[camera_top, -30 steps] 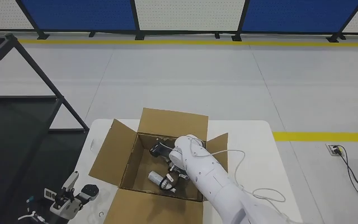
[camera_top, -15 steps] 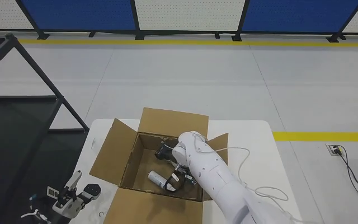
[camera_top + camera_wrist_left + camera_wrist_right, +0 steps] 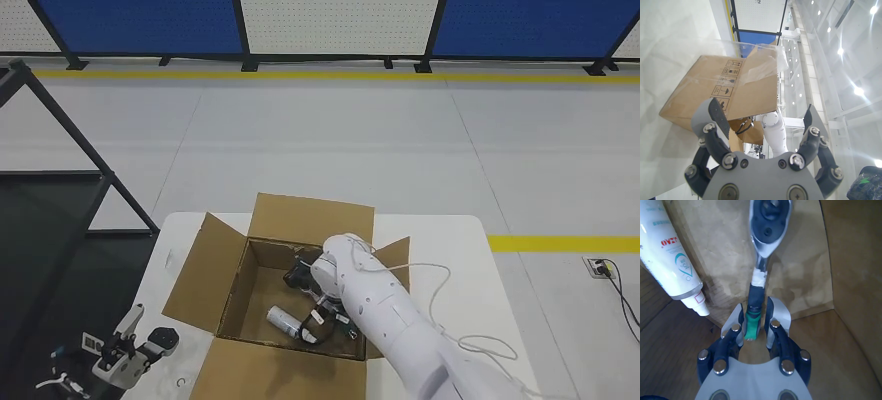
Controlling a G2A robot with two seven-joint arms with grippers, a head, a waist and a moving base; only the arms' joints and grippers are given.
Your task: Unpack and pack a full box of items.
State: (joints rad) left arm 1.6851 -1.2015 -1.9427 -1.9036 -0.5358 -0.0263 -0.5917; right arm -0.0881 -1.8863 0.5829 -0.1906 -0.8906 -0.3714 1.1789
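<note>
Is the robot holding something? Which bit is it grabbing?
The right tool isn't holding the ratchet wrench, but has its fingers around the green-and-black handle end. The left tool is open and empty.

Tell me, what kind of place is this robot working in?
Probably a big robot lab or test hall: blue partition panels and a yellow floor line mark off the floor, and a cardboard box sits on a white table.
</note>
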